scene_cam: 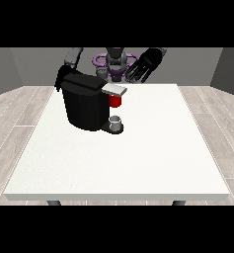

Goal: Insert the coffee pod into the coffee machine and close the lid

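1. A white table (118, 168) fills most of the view, its near edge closest to the camera and its far edge by the robot.
2. On the table's far left part stands a black coffee machine (84, 106), with a grey lid (114, 90) jutting out to the right at its top.
3. A red thing at the machine (114, 101) sits just under the lid.
4. Below it, on the machine's base, rests a small grey thing (115, 120); whether it is the pod cannot be told.
5. Behind the machine's left top corner, the hand at the view's left (60, 79) is mostly hidden; how its fingers lie cannot be told.
6. Beyond the table's far edge, the hand at the view's right (145, 65) hangs in the air with fingers spread and pointing down, holding nothing.
7. The robot (115, 60) stands farthest back, at centre.
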Tool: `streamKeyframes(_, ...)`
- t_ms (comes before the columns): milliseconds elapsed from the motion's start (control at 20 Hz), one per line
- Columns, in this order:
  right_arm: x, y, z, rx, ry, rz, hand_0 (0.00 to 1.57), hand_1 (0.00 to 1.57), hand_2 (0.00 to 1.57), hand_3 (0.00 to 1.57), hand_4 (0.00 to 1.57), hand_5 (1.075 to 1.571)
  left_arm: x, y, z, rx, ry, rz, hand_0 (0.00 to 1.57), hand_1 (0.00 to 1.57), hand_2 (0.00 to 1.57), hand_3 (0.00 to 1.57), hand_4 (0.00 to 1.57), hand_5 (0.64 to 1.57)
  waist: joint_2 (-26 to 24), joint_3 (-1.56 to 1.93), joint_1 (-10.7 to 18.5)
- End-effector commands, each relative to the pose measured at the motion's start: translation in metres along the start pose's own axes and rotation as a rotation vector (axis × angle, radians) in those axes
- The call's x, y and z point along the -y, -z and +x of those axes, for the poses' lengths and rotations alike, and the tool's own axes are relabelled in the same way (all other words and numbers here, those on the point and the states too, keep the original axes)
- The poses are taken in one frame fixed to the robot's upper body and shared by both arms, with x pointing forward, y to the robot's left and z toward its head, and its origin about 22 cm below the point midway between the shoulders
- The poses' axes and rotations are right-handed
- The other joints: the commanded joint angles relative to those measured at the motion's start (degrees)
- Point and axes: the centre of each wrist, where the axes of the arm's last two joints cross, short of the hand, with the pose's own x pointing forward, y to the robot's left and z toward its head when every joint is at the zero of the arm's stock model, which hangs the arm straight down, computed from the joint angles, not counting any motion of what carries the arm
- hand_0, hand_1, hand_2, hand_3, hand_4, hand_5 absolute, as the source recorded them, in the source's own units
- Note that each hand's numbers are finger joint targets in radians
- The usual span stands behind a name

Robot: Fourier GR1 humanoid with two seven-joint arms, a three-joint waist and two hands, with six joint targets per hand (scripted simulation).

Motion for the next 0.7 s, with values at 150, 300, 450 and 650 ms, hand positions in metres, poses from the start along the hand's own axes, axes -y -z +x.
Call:
streamKeyframes(150, 0.016, -0.024, -0.036, -0.115, 0.034, -0.042, 0.0, 0.0, 0.0, 0.0, 0.0, 1.571, 0.121, -0.02, -0.02, -0.028, -0.662, 0.032, 0.0, 0.0, 0.0, 0.0, 0.47, 1.571, -11.6, -0.1, 7.7)
streamKeyframes(300, 0.031, -0.02, -0.03, -0.073, 0.036, -0.048, 0.0, 0.0, 0.0, 0.0, 0.0, 1.571, 0.169, -0.041, -0.031, -0.071, -0.896, 0.045, 0.0, 0.0, 0.0, 0.0, 0.07, 1.571, -15.4, -0.06, 11.1)
streamKeyframes(450, 0.028, -0.011, -0.01, -0.029, 0.1, 0.043, 0.0, 0.0, 0.0, 0.0, 0.0, 1.571, 0.222, -0.07, -0.035, -0.147, -0.946, -0.04, 0.0, 0.0, 0.0, 0.0, 0.42, 1.571, -19.6, -0.01, 13.8)
streamKeyframes(650, 0.027, -0.016, -0.007, -0.043, 0.042, 0.094, 0.0, 0.0, 0.0, 0.0, 0.06, 1.571, 0.244, -0.104, -0.053, -0.22, -0.976, -0.097, 0.0, 0.0, 0.0, 0.0, 0.32, 1.571, -23.5, 0.0, 16.1)
